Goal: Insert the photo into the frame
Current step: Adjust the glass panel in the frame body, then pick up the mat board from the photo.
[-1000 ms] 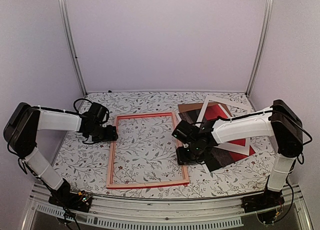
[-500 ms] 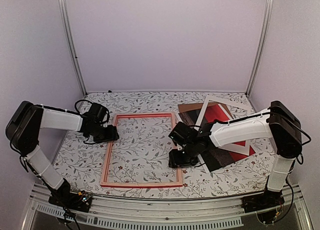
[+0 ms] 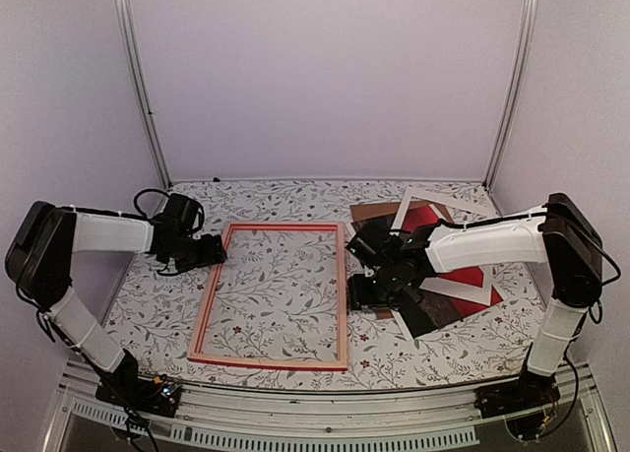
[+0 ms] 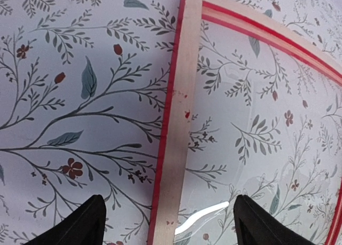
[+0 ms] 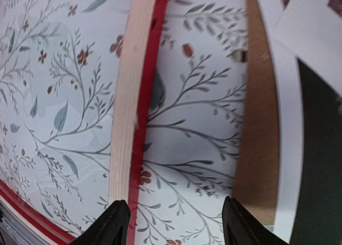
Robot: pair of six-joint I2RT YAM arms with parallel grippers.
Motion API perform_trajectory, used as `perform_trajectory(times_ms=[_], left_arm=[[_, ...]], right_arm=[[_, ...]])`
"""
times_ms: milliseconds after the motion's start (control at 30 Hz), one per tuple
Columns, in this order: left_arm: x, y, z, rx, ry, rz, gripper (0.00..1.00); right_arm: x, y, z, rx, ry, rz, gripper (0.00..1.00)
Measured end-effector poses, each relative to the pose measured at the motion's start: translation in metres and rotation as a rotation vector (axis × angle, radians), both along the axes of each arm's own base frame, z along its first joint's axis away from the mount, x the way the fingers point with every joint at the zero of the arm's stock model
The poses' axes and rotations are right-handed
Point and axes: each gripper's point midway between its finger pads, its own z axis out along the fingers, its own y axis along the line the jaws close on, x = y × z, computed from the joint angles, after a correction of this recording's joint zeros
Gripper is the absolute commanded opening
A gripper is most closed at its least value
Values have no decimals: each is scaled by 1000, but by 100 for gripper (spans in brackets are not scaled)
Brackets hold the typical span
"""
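The left gripper [image 4: 166, 223] and right gripper [image 5: 176, 223] hung open over thin rails of the frame [image 3: 266, 360], probably light, stiff and best pinched there.

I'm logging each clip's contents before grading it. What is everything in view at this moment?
frame: one, pale wood back up with red edges, flat on the table left of centre.
photo: one, red and dark brown, on the right, partly under the mat.
mat: one, white, lying askew over the photo.
backing board: one, brown, sticking out at that pile's far left.
table: one, floral-print cover, under everything.
left gripper: one, black, open, fingers either side of the frame's left rail.
right gripper: one, black, open, at the frame's right rail.
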Motion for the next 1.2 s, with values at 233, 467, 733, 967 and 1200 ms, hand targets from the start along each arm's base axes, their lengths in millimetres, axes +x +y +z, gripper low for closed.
perform_trajectory(times_ms=[233, 467, 733, 967, 1200], left_arm=[[5, 5, 41, 3, -100, 15, 88], [11, -2, 67, -40, -157, -4, 88], [9, -28, 78, -133, -155, -98, 88], [14, -55, 101, -181, -197, -186, 87], [14, -101, 110, -206, -208, -318, 87]], right_arm=[[78, -80, 43, -15, -108, -220, 64], [159, -217, 72, -57, -187, -548, 63], [176, -341, 71, -125, -186, -793, 63], [160, -373, 40, -121, -105, -837, 62], [151, -381, 14, -94, -42, -843, 62]])
